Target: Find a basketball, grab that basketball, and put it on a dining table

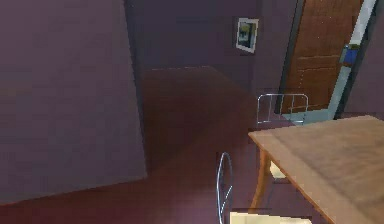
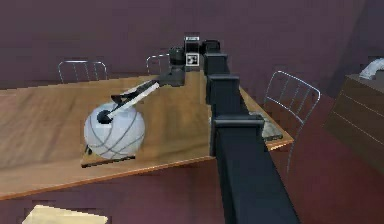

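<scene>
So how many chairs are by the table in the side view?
3: the left chair, the middle chair and the right chair beyond the table. The tan seat at bottom left may be a fourth.

I've got the wooden dining table [image 2: 40, 120] running across the arm side view, a light brown plank top with a thick front edge. A pale, round ball [image 2: 115, 130] with dark seam lines rests on the table, close to its near edge and casting a shadow on the wood. In the forward view, one corner of the table [image 1: 330, 150] stands on the dark reddish floor [image 1: 190, 140].
</scene>
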